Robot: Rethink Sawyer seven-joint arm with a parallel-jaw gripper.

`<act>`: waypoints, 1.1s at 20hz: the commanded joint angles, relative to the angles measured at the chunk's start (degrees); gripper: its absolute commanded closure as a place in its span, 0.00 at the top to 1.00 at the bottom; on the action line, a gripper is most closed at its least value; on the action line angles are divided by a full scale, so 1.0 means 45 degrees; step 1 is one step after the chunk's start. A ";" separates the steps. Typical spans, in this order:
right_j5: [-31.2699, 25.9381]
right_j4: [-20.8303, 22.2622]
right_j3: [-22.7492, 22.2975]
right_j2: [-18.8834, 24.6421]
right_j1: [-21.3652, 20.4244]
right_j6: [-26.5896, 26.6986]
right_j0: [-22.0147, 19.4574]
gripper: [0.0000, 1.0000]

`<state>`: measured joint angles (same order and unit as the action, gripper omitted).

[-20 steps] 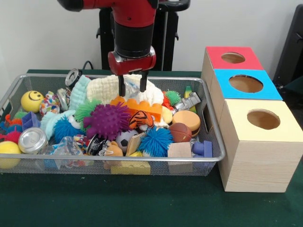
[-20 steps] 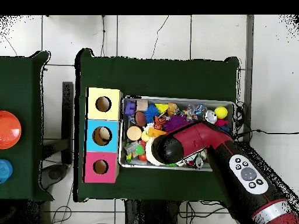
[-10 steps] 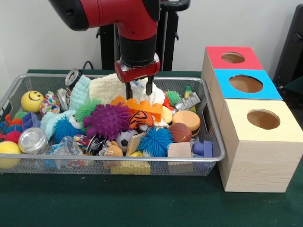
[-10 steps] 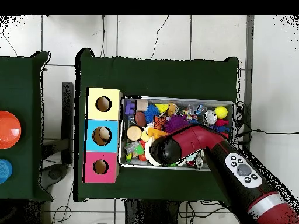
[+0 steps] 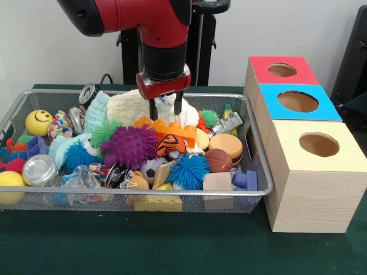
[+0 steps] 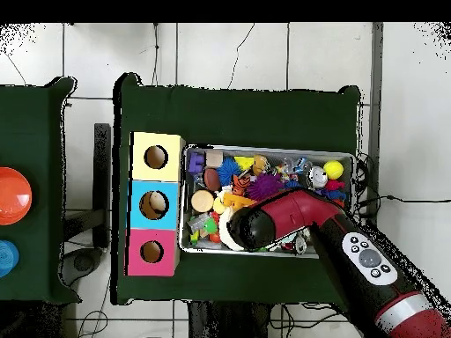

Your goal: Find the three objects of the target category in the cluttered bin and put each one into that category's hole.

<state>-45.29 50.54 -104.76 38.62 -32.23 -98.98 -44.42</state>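
gripper (image 5: 165, 109): fingers parted, empty, directly over white cloth (image 5: 135, 106). orange block (image 5: 169, 130) just below-front. risk: closing snags cloth folds, dragging neighbours out of bin (image 5: 252, 149).

One wire bin (image 5: 261, 172) stands beside three wooden boxes, each with one round hole: a red-topped box (image 5: 282, 69), a blue-topped box (image 5: 298, 101) and a yellow-topped box (image 5: 319, 144). Inside the bin I count two yellow balls, a smiley ball (image 5: 38, 122) and a plain ball (image 5: 10, 186). There are also one purple spiky ball (image 5: 129, 145), two blue fuzzy balls (image 5: 188, 171), one orange brick (image 5: 167, 129) and one toy burger (image 5: 225, 145).
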 commanded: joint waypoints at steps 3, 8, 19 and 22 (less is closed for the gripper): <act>-0.1382 0.0170 0.0059 -0.0820 -0.0270 0.2061 0.0120 1.00; -0.1610 -0.0211 -0.0268 -0.0853 -0.0711 0.1954 0.0152 1.00; -0.4376 -0.2574 -0.1332 -0.0342 -0.2824 0.2493 -0.0121 1.00; -0.5119 -0.2686 -0.1059 -0.0430 -0.3133 0.2282 0.0100 1.00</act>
<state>-58.77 41.35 -107.91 37.39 -41.51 -98.98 -43.89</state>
